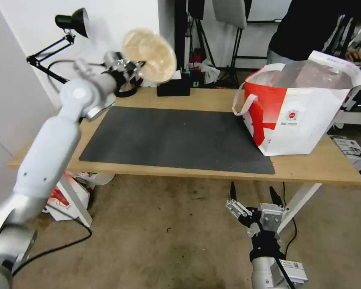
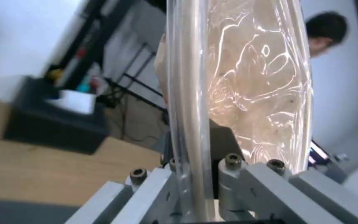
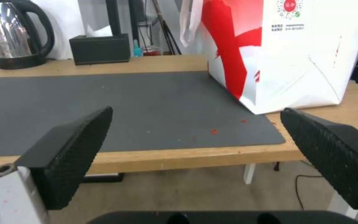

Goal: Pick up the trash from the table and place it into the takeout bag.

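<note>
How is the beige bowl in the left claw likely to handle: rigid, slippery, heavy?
The shallow beige bowl is probably light: the left claw holds it aloft by its rim alone, tilted on edge. Its glossy clear cover looks thin and crinkled, so likely flexible and somewhat slippery; a rim pinch could slip.

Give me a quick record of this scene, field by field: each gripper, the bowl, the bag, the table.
left gripper: shut on the bowl's rim, raised above the table's far left
bowl: beige, tipped on edge, in the air
right gripper: open, in front of the table, a little above its top
bag: upright, open, on the table's right end
table: mat with a few red specks
</note>
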Robot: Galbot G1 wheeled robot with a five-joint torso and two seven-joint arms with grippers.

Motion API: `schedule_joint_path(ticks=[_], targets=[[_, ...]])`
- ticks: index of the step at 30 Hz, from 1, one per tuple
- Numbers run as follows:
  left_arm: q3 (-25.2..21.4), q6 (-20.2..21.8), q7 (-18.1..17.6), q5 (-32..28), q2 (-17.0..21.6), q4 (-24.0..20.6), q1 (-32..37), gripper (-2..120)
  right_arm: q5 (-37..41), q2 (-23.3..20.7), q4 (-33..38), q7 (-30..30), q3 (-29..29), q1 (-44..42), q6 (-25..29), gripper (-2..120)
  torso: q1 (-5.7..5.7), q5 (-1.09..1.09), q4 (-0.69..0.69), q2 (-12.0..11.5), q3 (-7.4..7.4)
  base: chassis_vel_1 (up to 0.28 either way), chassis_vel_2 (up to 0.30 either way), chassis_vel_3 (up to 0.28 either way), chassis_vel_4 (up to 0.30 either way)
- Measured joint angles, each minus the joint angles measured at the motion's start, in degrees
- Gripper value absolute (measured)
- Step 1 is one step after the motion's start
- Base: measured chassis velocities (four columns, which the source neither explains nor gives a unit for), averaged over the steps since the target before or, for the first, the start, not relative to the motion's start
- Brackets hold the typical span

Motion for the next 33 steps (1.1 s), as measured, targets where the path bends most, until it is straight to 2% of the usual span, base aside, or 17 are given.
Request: schedule_joint_path(ticks=[2, 3, 5, 6, 7, 8, 11, 14, 18, 24, 31, 33], targets=[[3.18, -1.0, 0.64, -0.07, -1.3, 1.12, -3.0, 0, 0.0, 0.0, 0.0, 0.0, 0.0, 0.0, 0.0, 100, 0.0, -0.01, -0.01, 0.0, 0.0, 0.0, 0.0, 0.0, 0.0], [3.18, -1.0, 0.64, -0.07, -1.3, 1.12, -3.0, 0, 0.0, 0.0, 0.0, 0.0, 0.0, 0.0, 0.0, 100, 0.0, -0.01, -0.01, 0.0, 0.0, 0.0, 0.0, 0.0, 0.0], [6.51, -2.24, 1.88, -0.04, -3.31, 3.43, -6.55, 0, 0.0, 0.0, 0.0, 0.0, 0.0, 0.0, 0.0, 100, 0.0, 0.0, -0.01, 0.0, 0.0, 0.0, 0.0, 0.0, 0.0], [6.51, -2.24, 1.88, -0.04, -3.31, 3.43, -6.55, 0, 0.0, 0.0, 0.0, 0.0, 0.0, 0.0, 0.0, 100, 0.0, 0.0, -0.01, 0.0, 0.0, 0.0, 0.0, 0.0, 0.0], [8.64, -3.48, 3.15, 0.23, -5.08, 5.7, -8.9, 0, 0.0, 0.01, 0.0, 0.0, 0.0, 0.0, 0.0, 100, -0.01, 0.0, -0.03, 0.0, 0.0, 0.0, 0.0, 0.0, 0.0], [11.82, -5.8, 5.89, 0.64, -8.58, 10.35, -13.17, 0, 0.0, 0.0, 0.0, 0.0, 0.0, 0.0, 0.0, 100, 0.0, 0.02, -0.02, 0.0, 0.0, 0.0, 0.0, 0.0, 0.0], [13.93, -7.55, 7.63, 0.69, -10.63, 13.17, -15.42, 0, 0.0, 0.0, 0.0, 0.0, 0.0, 0.0, 0.0, 100, 0.0, 0.0, -0.01, 0.0, 0.0, 0.0, 0.0, 0.0, 0.0], [15.61, -8.09, 7.88, 0.68, -12.61, 15.83, -17.28, 0, 0.0, 0.01, 0.0, 0.0, 0.0, 0.0, 0.0, 100, -0.01, 0.0, 0.01, 0.0, 0.0, 0.0, 0.0, 0.0, 0.0], [20.7, -8.36, 7.66, 0.66, -16.64, 21.39, -21.19, 0, 0.0, 0.0, 0.0, 0.0, 0.0, 0.0, 0.0, 100, 0.0, 0.01, -0.02, 0.0, 0.0, 0.0, 0.0, 0.0, 0.0], [24.47, -9.51, 7.85, 1.08, -20.74, 26.39, -24.01, 0, 0.0, 0.0, 0.0, 0.0, 0.0, 0.0, 0.0, 100, 0.0, 0.0, -0.01, 0.0, 0.0, 0.0, 0.0, 0.0, 0.0], [27.72, -11.14, 9.26, 1.92, -25.65, 31.09, -24.96, 0, 0.0, 0.0, 0.0, 0.0, 0.0, 0.0, 0.0, 100, -0.01, -0.01, 0.01, 0.0, 0.0, 0.0, 0.0, 0.0, 0.0], [28.99, -11.25, 11.3, 2.8, -27.83, 33.75, -25.3, 0, 0.0, 0.0, 0.0, 0.0, 0.0, 0.0, 0.0, 100, -0.01, 0.0, -0.03, 0.0, -0.01, 0.0, 0.0, 0.0, 0.0]])
